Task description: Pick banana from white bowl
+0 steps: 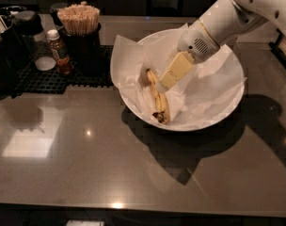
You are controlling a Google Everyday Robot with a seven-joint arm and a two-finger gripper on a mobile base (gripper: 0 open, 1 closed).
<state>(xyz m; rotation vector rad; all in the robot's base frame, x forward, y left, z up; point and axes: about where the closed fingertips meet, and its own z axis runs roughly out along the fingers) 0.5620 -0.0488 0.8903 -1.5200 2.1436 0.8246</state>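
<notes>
The white bowl [227,112] sits in the middle of the dark counter, lined with crinkled white paper. A spotted yellow banana [158,99] with dark ends lies in the bowl's left half, running from back to front. My gripper [166,82], pale yellow on a white arm reaching in from the upper right, hangs over the bowl. Its tip is just right of the banana's far end. Nothing is seen in its grasp; the banana rests on the paper.
On a black mesh mat at the back left stand a dark cup of wooden stir sticks [79,20], a small brown sauce bottle [59,51] and dark containers [11,41]. The bare counter [86,164] stretches in front of the bowl.
</notes>
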